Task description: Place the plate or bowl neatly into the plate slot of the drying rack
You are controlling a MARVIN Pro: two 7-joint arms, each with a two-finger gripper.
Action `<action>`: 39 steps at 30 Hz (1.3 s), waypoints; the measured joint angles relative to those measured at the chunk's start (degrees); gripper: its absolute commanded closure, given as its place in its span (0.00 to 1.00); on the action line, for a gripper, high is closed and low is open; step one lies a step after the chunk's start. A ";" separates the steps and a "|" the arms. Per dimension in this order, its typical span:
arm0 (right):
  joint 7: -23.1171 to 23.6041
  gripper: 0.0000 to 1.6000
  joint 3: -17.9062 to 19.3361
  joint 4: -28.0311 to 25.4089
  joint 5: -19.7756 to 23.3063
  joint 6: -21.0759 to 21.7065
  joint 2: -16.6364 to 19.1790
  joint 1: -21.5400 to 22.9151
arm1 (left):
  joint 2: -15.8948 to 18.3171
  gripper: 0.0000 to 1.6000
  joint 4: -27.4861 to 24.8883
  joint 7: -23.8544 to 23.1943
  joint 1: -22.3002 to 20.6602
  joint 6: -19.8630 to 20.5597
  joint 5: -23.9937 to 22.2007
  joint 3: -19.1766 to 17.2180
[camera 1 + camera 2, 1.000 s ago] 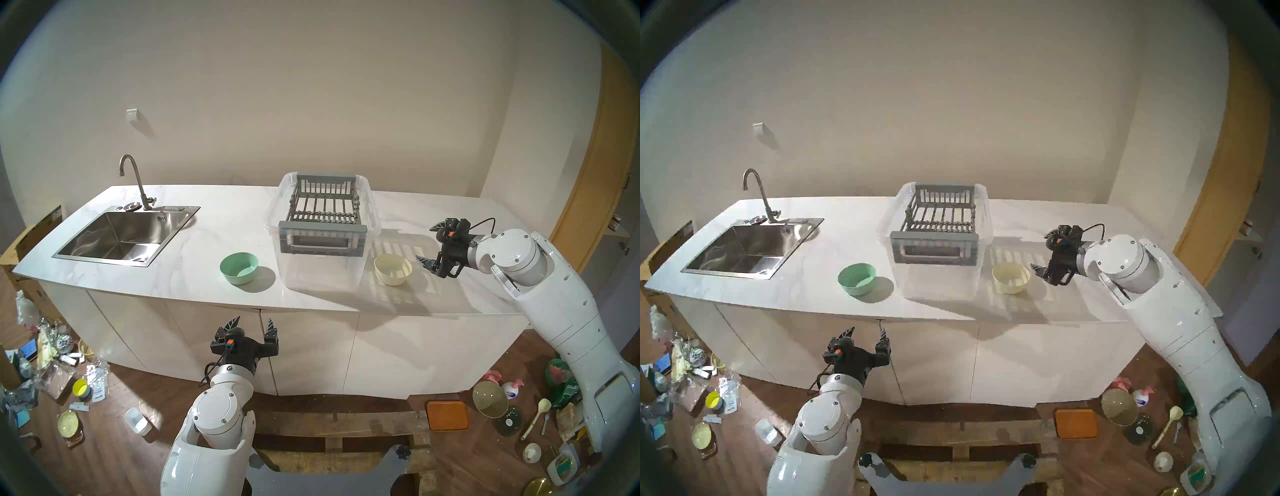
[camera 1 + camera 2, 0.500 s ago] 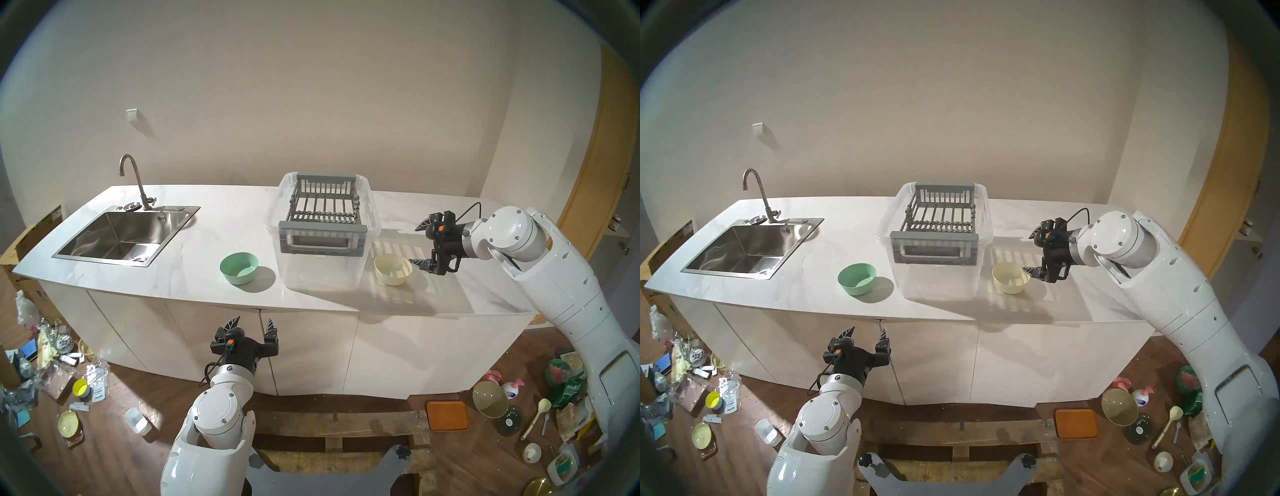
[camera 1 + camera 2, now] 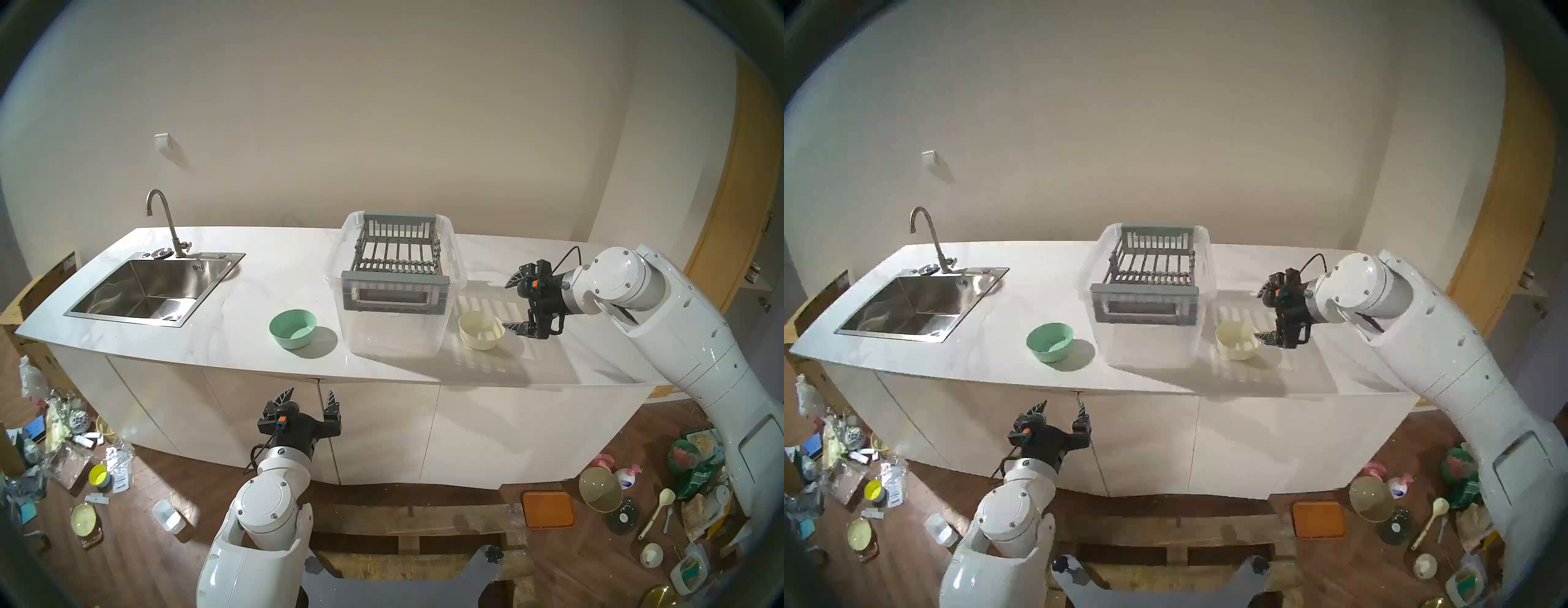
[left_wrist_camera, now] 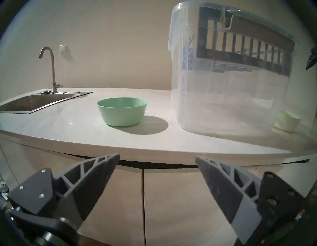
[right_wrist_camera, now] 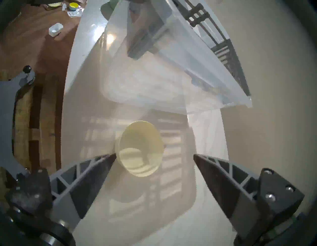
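My right gripper (image 3: 515,302) spread wide beside cream bowl (image 3: 482,330), nothing held; left gripper (image 3: 309,394) parted, idle. Drying rack (image 3: 395,278) empty; both bowls on desk (image 3: 237,305).

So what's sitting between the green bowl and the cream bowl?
The clear plastic tub holding the grey drying rack stands between the green bowl and cream bowl, shown in both head views.

The drying rack (image 3: 396,259) sat in a tub (image 3: 394,331) at the counter's (image 3: 254,297) centre, bowls at eight (image 3: 293,329) and four (image 3: 481,330) o'clock, sink (image 3: 144,293) at nine.
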 measured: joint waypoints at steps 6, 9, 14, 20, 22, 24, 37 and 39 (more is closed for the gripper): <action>1.16 0.00 -0.12 0.15 0.11 -0.44 0.28 -0.18 | 0.00 0.00 0.00 0.00 0.00 0.00 0.00 0.00; 1.49 0.00 -0.42 0.39 0.11 -0.64 -0.08 -0.14 | 0.00 0.00 0.00 0.00 0.00 0.00 0.00 0.00; 1.82 0.00 -1.54 1.88 -0.33 -1.32 -1.86 0.29 | 0.00 0.00 0.01 0.00 0.00 0.00 0.00 0.00; 1.72 0.00 -2.60 4.84 -1.03 -2.49 -3.98 0.79 | 0.00 0.00 0.01 0.00 0.00 0.01 0.00 0.00; 1.58 0.00 -2.94 6.16 -1.26 -3.03 -4.58 0.97 | 0.00 0.00 0.01 0.00 0.00 0.01 0.00 0.01; 1.43 0.00 -3.27 7.81 -1.43 -3.68 -5.36 1.17 | 0.00 0.00 0.00 0.00 0.00 0.01 0.00 0.00; 0.51 0.00 -4.07 13.76 -1.54 -6.41 -8.74 1.61 | 0.01 0.00 0.02 0.01 0.00 0.01 0.00 0.00; 0.45 0.00 -4.17 14.52 -1.54 -6.78 -9.15 1.75 | 0.01 0.00 0.02 0.01 0.00 0.01 0.00 0.00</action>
